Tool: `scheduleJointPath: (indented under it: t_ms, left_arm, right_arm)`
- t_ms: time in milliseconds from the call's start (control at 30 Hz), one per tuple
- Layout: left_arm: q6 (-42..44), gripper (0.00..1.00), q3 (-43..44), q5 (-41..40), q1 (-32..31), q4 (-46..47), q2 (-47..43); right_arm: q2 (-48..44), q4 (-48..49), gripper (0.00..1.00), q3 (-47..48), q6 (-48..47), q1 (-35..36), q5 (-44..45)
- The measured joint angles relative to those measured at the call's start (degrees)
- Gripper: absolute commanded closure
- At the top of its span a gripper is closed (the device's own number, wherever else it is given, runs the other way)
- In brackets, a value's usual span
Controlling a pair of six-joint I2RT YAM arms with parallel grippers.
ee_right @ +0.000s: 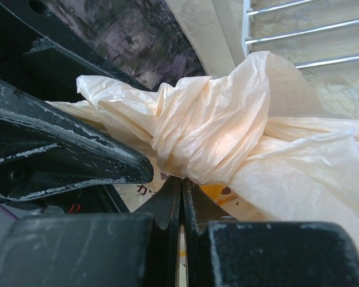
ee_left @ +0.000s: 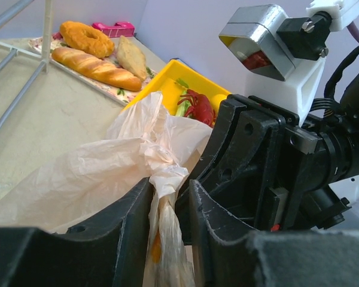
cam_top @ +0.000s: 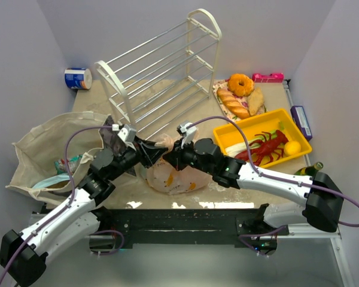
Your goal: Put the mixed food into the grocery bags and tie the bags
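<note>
Bag (cam_top: 170, 174) | knot (ee_right: 197, 131) uppermost (long axis left-right) | left gripper (ee_left: 169, 203) narrowly parted around plastic | right gripper (ee_right: 181, 194) closed

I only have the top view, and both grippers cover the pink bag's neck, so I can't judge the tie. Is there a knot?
Observer: Yes, the right wrist view shows the plastic bag gathered into a knot.
Operator: Left gripper clamped?
Observer: No, the left gripper is parted, a twisted strand between its fingers.
Operator: And the right?
Observer: The right gripper is shut just under the knot, pale film in its seam.
</note>
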Motion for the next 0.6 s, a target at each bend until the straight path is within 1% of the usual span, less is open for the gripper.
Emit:
scheduleJointPath:
  t_ms: [33,133,167,200,233,367,500,533,567,600]
  left_arm:
    - [0.00,0.67,0.15,0.02,0.00,0.00,0.28]
    - [0.00,0.80,0.76,0.07,0.00,0.02,1.33]
    - [0.02,0.90,0.98,0.09,0.00,0.02,1.86]
    - [0.04,0.96,1.22,0.17,0.00,0.04,2.40]
    - [-0.13,1.00,1.40,0.24,0.00,0.04,2.91]
    - [0.24,1.00,1.57,0.68,0.00,0.24,4.70]
    - [0.50,1.00,0.90,0.44,0.00,1.55,3.15]
    - [0.55,1.00,0.09,0.20,0.00,2.62,1.92]
    - [0.55,1.00,-0.81,0.07,0.00,3.61,0.52]
    - [0.55,1.00,-1.70,-0.04,0.00,4.72,-0.74]
  right_arm:
    - [0.00,-0.07,1.00,0.04,-0.13,0.00,-0.02]
    - [0.00,-0.37,1.00,0.33,-0.48,0.00,0.00]
    - [0.00,-0.42,1.00,0.35,-0.61,0.00,0.00]
    - [0.00,-0.48,1.00,0.37,-0.70,0.00,0.02]
    - [0.00,-0.76,1.00,0.39,-0.87,0.00,0.04]
    - [-0.09,-1.92,1.00,0.39,-1.57,0.02,1.05]
    - [-1.70,-4.31,1.00,0.39,-1.62,0.13,4.70]
    - [-2.60,-4.52,0.92,0.39,-1.57,0.13,6.08]
    - [-3.28,-4.70,0.75,0.39,-1.53,0.11,6.67]
    - [-4.17,-4.76,0.54,0.39,-1.36,0.13,7.48]
